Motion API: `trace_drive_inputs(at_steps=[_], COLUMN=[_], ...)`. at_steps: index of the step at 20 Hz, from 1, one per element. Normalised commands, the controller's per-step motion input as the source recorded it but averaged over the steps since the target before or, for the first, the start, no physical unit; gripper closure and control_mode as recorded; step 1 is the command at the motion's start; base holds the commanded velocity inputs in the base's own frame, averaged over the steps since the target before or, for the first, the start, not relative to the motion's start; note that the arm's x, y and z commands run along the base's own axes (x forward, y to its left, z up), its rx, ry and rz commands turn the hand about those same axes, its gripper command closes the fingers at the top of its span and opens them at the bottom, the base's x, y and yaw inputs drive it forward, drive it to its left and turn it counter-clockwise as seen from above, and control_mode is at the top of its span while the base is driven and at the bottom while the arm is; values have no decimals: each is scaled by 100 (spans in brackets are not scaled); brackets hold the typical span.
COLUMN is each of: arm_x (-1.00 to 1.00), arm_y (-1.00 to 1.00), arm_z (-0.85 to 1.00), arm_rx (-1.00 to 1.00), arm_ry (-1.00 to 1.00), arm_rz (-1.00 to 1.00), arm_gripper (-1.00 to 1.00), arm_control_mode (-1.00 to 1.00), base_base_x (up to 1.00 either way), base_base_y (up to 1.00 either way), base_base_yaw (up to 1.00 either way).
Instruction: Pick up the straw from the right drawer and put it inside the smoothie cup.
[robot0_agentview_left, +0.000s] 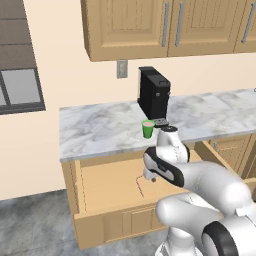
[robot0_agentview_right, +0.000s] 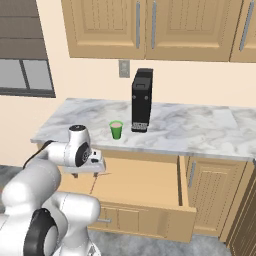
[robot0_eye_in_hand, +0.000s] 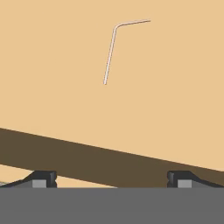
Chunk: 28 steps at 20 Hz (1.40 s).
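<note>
The straw (robot0_eye_in_hand: 111, 51), a thin stick with a bent end, lies flat on the bottom of the open right drawer (robot0_agentview_left: 107, 182), left of its middle. It also shows as a thin dark line: straw (robot0_agentview_left: 140, 186), straw (robot0_agentview_right: 92, 186). My gripper (robot0_eye_in_hand: 113, 179) hangs open over the drawer, a little above the straw and offset from it, with nothing between its fingers (robot0_eye_in_hand: 43, 178). The base views show the same gripper (robot0_agentview_left: 149, 177) (robot0_agentview_right: 86, 173) pointing down into the drawer (robot0_agentview_right: 145, 185). The green smoothie cup (robot0_agentview_left: 148, 129) (robot0_agentview_right: 116, 129) stands upright on the counter near its front edge.
A black coffee machine (robot0_agentview_left: 154, 92) (robot0_agentview_right: 141, 100) stands right beside the cup on the marble counter (robot0_agentview_left: 95, 130). Wall cabinets (robot0_agentview_right: 145, 30) hang above. The drawer's side wall (robot0_agentview_right: 182, 182) juts out at the right, with a lower cabinet door (robot0_agentview_right: 215, 192) beyond it.
</note>
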Motion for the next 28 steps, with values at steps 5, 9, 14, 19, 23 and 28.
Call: trace_drive_inputs(at_steps=[5, 9, 14, 19, 23, 28], arm_x=[23, 33, 26, 15, 0, 10], arm_y=[29, 26, 9, 0, 0, 0], arm_z=[-1, -8, -12, -17, -27, -30], arm_rx=[0, 0, 0, 0, 0, 0], arm_ry=[0, 0, 0, 0, 0, 0], arm_rz=[0, 0, 0, -1, -4, -5], arm_gripper=[-100, -100, -100, -100, -100, -100], arm_control_mode=[-100, -100, -100, -100, -100, -100], base_base_x=[0, 0, 0, 0, 0, 0], base_base_y=[0, 0, 0, 0, 0, 0], base_base_yaw=[0, 0, 0, 0, 0, 0])
